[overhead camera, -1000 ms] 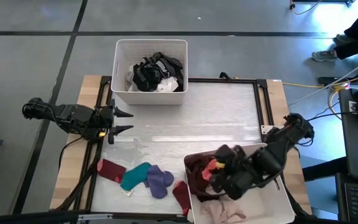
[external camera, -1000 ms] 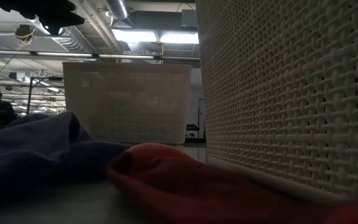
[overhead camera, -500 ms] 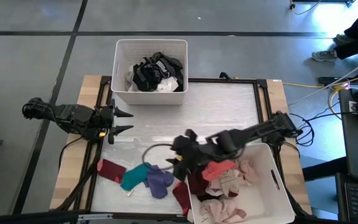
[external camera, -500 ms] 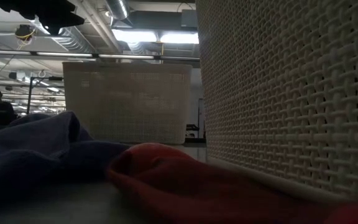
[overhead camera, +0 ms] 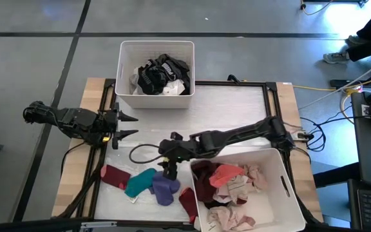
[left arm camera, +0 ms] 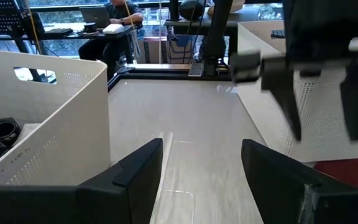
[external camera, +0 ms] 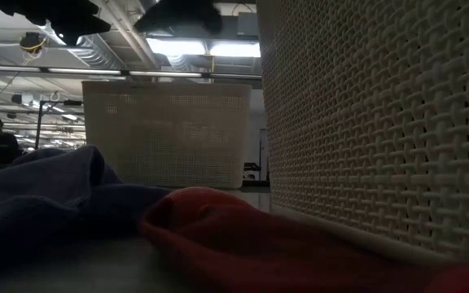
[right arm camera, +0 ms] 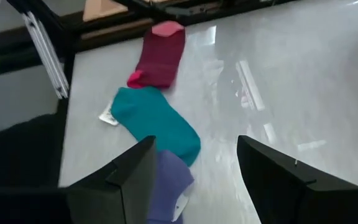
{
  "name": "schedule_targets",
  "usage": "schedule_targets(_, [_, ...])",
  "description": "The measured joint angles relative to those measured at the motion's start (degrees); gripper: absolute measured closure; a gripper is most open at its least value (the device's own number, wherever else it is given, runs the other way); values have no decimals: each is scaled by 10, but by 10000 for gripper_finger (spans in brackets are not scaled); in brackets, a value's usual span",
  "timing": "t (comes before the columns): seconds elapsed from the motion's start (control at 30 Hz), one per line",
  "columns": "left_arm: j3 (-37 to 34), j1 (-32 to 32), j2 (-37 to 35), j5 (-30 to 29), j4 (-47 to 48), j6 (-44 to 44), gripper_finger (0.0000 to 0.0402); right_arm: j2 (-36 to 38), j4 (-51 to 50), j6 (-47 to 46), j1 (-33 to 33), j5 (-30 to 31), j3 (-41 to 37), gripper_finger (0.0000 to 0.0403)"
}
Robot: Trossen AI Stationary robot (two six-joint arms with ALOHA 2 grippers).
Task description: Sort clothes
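I have two white rectangular plastic bins on the pale tabletop [overhead camera: 230, 109]: the far bin [overhead camera: 156, 49] at the back edge holds a tangle of black and white garments [overhead camera: 161, 74], and the near bin [overhead camera: 282, 193] at the front right corner holds a heap of maroon, coral and pale pink garments [overhead camera: 227, 187]. On the bare tabletop in front, to the left of the near bin, I count four loose socks in a row. The maroon sock with a pink toe [overhead camera: 114, 175] lies leftmost, its long axis running roughly left to right. Beside it the teal sock [overhead camera: 139, 182] lies slanted, one end toward the front left corner, and it touches the purple sock [overhead camera: 165, 188], which overlaps its right end. The dark red sock [overhead camera: 187, 201] lies just against the near bin's left wall, its length running front to back. My right gripper [overhead camera: 170, 165] reaches across from the right side and hangs well above the purple sock with its fingers spread apart and nothing between them; in the right wrist view the teal sock [right arm camera: 154, 121] and purple sock [right arm camera: 166, 186] sit below its fingers. My left gripper [overhead camera: 126, 126] waits at the left edge of the tabletop, fingers apart and empty, pointing toward the middle.
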State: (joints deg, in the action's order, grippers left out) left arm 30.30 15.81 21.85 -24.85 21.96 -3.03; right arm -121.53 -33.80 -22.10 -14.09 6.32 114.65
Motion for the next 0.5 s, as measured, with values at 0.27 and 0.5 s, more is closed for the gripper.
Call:
schedule_targets(0.27, [0, 0, 0, 0, 1, 0, 192, -63, 34, 29, 11, -51, 0, 178])
schedule_targets(0.5, [0, 0, 0, 0, 2, 0, 192, -103, 46, 48, 9, -88, 0, 178])
